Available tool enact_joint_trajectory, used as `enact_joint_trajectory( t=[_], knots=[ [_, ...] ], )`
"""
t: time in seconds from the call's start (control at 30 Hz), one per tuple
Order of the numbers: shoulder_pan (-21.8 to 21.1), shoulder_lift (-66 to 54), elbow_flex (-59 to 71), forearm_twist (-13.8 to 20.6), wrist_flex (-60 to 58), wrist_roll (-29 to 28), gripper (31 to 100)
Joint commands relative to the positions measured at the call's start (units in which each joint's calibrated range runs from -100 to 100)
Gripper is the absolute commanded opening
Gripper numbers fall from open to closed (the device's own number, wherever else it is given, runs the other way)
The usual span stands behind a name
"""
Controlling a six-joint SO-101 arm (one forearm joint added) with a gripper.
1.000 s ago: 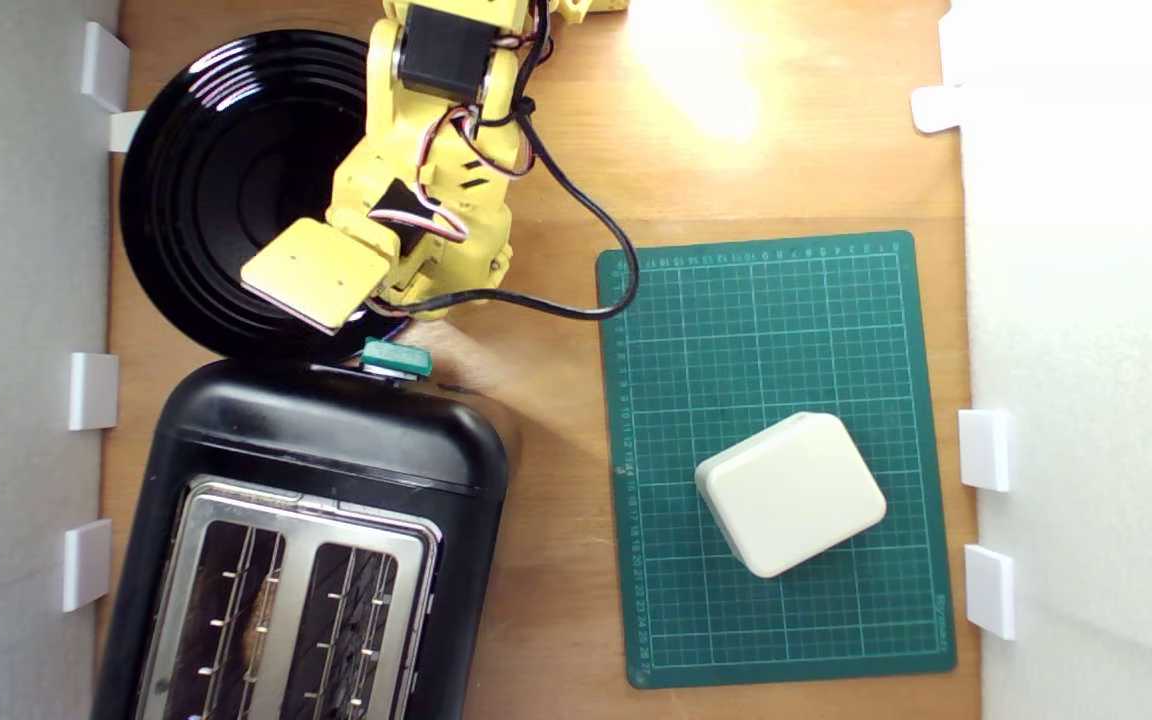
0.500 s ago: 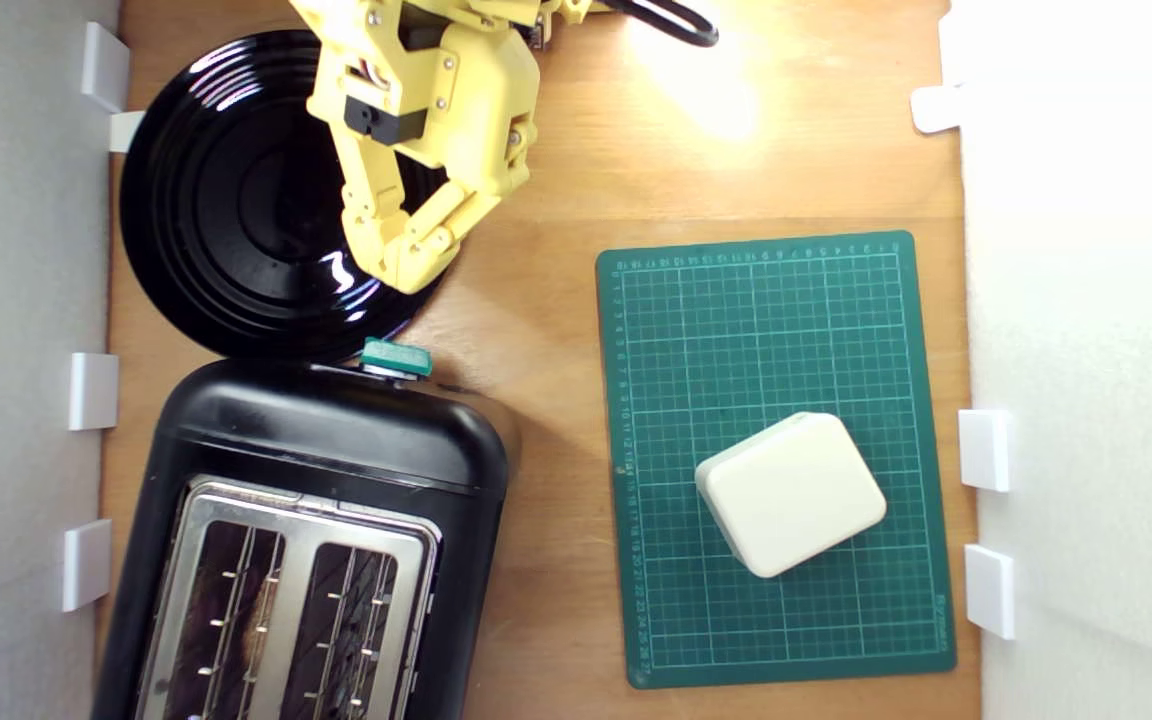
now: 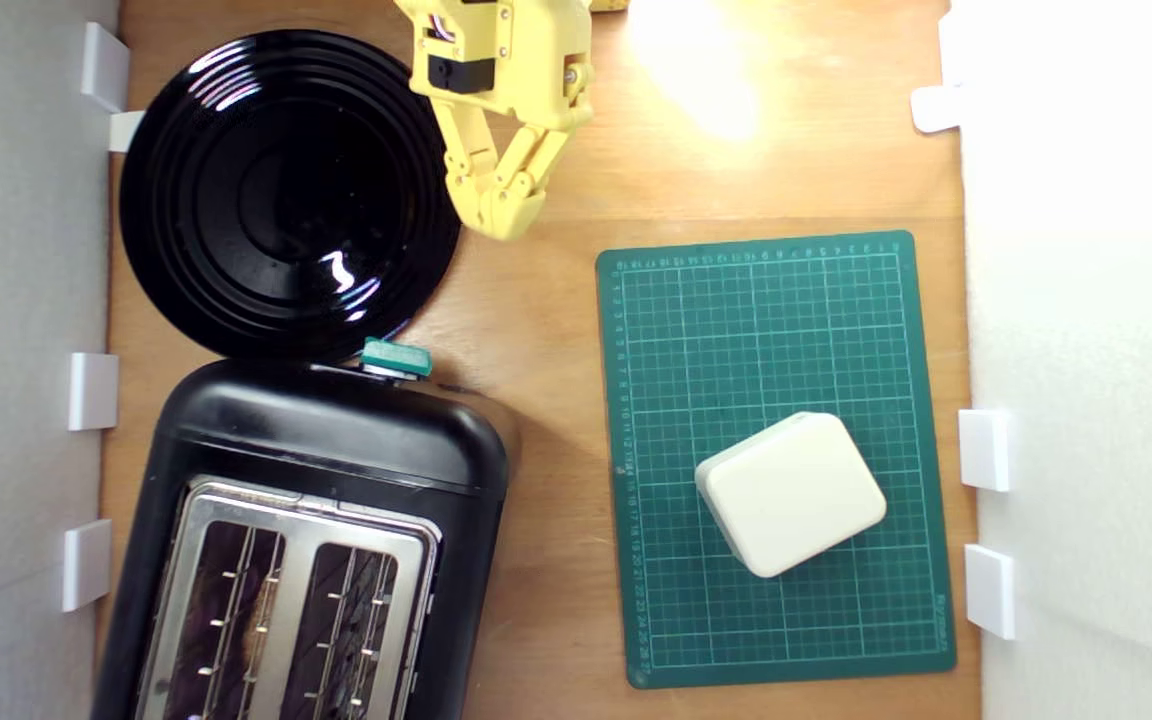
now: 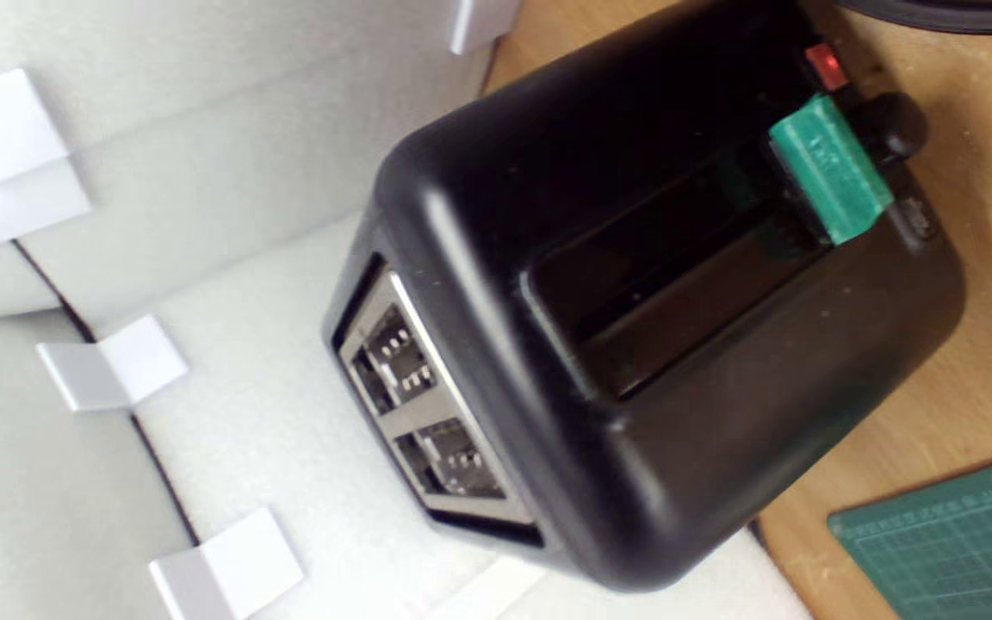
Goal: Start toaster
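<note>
So nearest the exterior camera you've got the toaster (image 3: 306, 540), the big glossy black one, sitting at the bottom on the exterior view's left with its silver top plate and both slots facing up. Can't really tell if there's bread in the slots, too dark in there. Its little teal lever (image 3: 396, 357) sticks out of the end face that points toward the arm, and in the wrist view that lever (image 4: 832, 168) looks like it's parked way down near the base of the toaster, next to a small red light (image 4: 825, 65) that looks lit. So my guess is the pressing part is basically done and the thing is running, nothing much left except clearing out. Off to the exterior view's right is a green cutting mat (image 3: 776, 330) with a cream rounded box (image 3: 791, 492) on it, both well apart from the toaster. Further back is the round black ridged plate (image 3: 236, 190) on the worktop (image 3: 556, 400), just beside the toaster's end. Farthest off, the yellow claw (image 3: 503, 222) hangs up by the top edge, fingers pressed together at the tips, pinching nothing, well apart from the lever.
</note>
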Motion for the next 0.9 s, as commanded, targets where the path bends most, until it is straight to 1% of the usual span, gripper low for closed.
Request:
enact_joint_trajectory(
  t=[0.0, 0.03, 0.13, 0.27, 0.47, 0.57, 0.87],
  knots=[
    [-0.54, -8.18, 10.71, -0.69, -0.47, -0.05, 31.3],
    [-0.54, -10.09, 13.44, -1.07, -0.47, -0.11, 31.3],
    [-0.46, -14.59, 21.25, -3.88, -0.55, 0.00, 31.3],
    [-0.46, -15.09, 25.16, -6.79, -0.47, -0.21, 31.3],
    [0.25, -15.09, 25.43, -6.70, -0.30, -1.78, 31.3],
    [-0.30, -15.09, 25.52, -5.85, -0.04, -2.88, 31.3],
    [-0.54, -15.17, 25.52, -5.76, 0.13, -5.56, 31.7]
  ],
)
